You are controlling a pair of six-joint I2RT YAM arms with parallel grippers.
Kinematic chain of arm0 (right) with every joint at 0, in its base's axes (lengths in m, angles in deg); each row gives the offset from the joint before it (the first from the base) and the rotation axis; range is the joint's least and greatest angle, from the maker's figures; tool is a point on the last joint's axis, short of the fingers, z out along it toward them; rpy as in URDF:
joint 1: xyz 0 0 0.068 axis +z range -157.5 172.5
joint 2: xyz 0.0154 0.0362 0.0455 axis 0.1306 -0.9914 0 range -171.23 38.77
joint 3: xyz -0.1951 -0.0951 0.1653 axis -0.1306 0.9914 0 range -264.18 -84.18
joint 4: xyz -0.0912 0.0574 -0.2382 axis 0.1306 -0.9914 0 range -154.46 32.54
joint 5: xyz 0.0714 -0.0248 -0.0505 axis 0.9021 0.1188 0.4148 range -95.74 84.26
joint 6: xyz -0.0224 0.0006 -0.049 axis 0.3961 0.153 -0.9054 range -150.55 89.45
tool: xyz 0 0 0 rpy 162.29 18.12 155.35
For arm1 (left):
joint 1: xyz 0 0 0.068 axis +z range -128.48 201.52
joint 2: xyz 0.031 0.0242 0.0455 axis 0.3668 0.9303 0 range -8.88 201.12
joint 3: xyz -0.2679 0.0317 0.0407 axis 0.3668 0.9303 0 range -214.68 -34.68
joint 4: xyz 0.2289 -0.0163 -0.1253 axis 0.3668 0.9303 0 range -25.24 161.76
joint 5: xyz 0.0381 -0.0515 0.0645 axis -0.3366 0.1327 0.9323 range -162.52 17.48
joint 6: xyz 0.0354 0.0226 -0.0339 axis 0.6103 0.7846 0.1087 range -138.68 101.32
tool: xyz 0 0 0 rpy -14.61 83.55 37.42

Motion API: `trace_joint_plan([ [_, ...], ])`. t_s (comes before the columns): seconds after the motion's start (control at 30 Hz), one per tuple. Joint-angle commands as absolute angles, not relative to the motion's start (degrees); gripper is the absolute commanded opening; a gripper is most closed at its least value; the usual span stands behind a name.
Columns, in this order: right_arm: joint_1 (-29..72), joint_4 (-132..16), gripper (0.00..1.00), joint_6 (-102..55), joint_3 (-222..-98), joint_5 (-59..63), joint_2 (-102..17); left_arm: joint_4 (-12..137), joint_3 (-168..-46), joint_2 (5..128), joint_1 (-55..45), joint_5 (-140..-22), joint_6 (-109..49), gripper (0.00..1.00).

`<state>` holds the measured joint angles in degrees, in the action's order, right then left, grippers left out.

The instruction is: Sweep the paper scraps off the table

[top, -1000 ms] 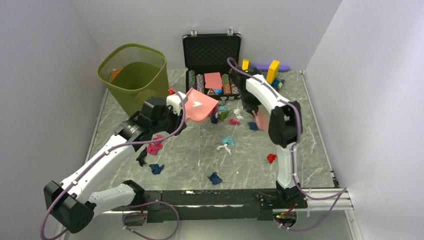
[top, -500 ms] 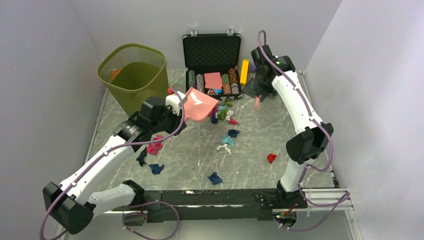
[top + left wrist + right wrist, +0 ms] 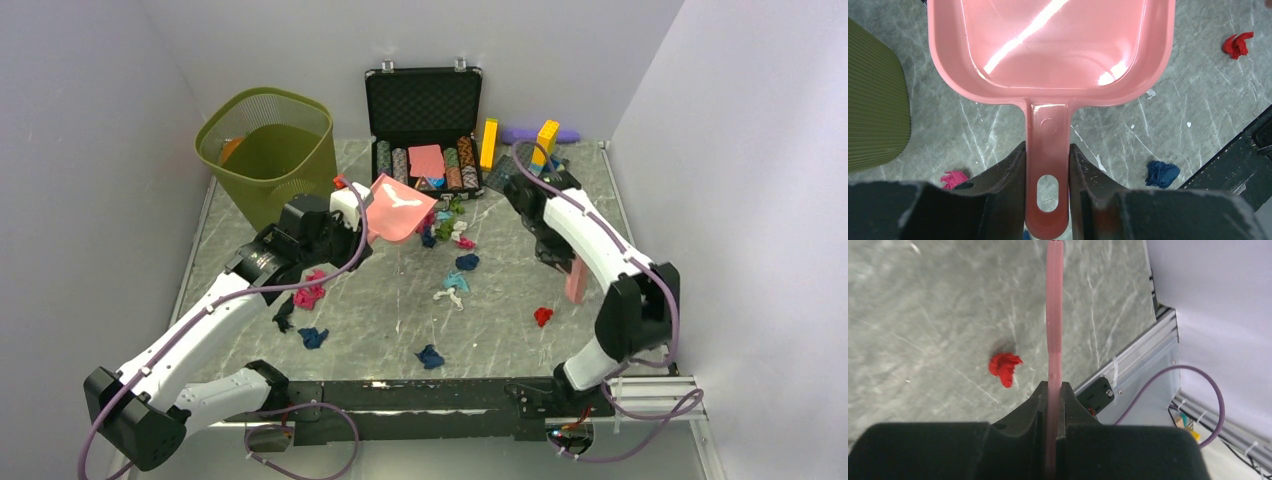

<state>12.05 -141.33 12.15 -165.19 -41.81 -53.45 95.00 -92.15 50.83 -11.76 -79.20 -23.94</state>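
Paper scraps lie on the marble table [image 3: 380,310]: a mixed cluster [image 3: 447,228] by the case, a teal one [image 3: 456,282], a red one [image 3: 543,316], dark blue ones [image 3: 430,355] and magenta ones [image 3: 309,295]. My left gripper [image 3: 350,215] is shut on the handle of a pink dustpan [image 3: 398,210], which is empty in the left wrist view [image 3: 1053,45]. My right gripper [image 3: 565,262] is shut on a flat pink brush [image 3: 576,282], seen edge-on in the right wrist view [image 3: 1054,315], just right of the red scrap [image 3: 1004,367].
An olive mesh bin [image 3: 268,150] stands at the back left. An open black case with poker chips [image 3: 424,120] and yellow bricks [image 3: 545,140] are at the back. White walls close both sides. The metal rail [image 3: 1133,360] runs near the right gripper.
My right arm has swung from the back by the case to the near right, bringing the brush up and over beside the red scrap. My left arm and the dustpan have hardly moved.
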Motion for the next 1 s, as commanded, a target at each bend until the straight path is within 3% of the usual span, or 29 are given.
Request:
trace_joint_plan([
  [0.0,12.27,-143.45,0.0,17.39,-157.96,-41.06,-44.33,93.31,-92.9,49.55,-11.53,-79.99,-23.96,0.0],
  [0.3,21.41,-135.75,0.0,22.7,-149.09,-22.88,-34.81,93.56,-93.07,49.35,-11.5,-78.3,-23.69,0.0],
  [0.7,23.61,-103.6,0.0,21.74,-162.37,-0.34,-43.06,93.98,-92.64,47.56,-11.32,-72.78,-23.51,0.0],
  [0.87,23.61,-102.66,0.0,18.29,-164.72,1.68,-39.91,94.09,-92.41,45.77,-11.07,-67.88,-23.68,0.0],
  [0.97,23.7,-98.57,0.0,12.62,-161.9,8.97,-37.07,93.89,-92.26,44.72,-10.62,-65.03,-24.22,0.0],
])
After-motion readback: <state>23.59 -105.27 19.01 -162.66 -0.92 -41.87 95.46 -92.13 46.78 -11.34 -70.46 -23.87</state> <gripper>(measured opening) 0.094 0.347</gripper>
